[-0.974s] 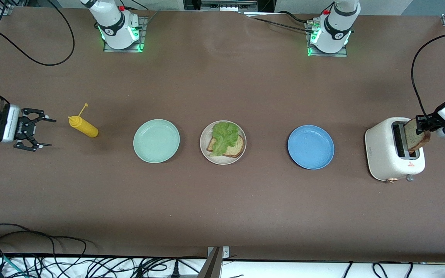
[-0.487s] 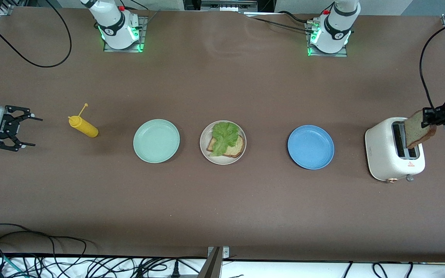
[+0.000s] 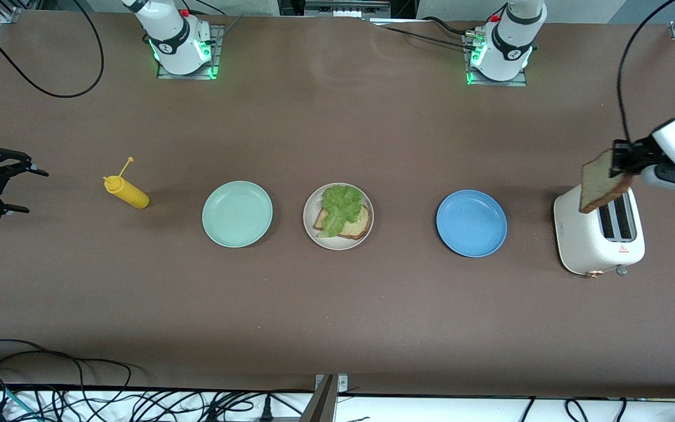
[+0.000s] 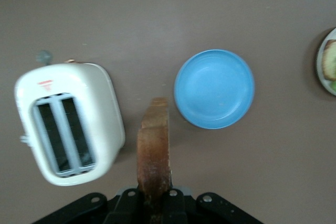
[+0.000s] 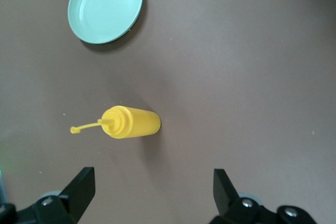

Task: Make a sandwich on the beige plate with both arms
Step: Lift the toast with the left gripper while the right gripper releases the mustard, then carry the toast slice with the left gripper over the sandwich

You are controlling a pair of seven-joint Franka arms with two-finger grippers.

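The beige plate (image 3: 309, 228) sits mid-table with one brown bread slice (image 3: 356, 225) and a green lettuce leaf (image 3: 340, 206) on it. My left gripper (image 3: 620, 159) is shut on a second bread slice (image 3: 602, 187), holding it in the air above the white toaster (image 3: 583, 246). In the left wrist view the slice (image 4: 154, 153) hangs edge-on from the gripper (image 4: 154, 203), between the toaster (image 4: 105, 103) and the blue plate (image 4: 214, 88). My right gripper (image 3: 18, 190) is open and empty at the right arm's end of the table; the right wrist view (image 5: 152, 184) shows its spread fingers.
A mint-green plate (image 3: 237, 213) lies beside the beige plate toward the right arm's end; a blue plate (image 3: 471, 223) lies toward the left arm's end. A yellow squeeze bottle (image 3: 126, 192) stands upright between my right gripper and the mint-green plate. Cables run along the table's edges.
My left gripper has lifted the bread slice out of the toaster slot and carried it up and toward the blue plate. My right gripper has drawn back toward the table's end, still open.
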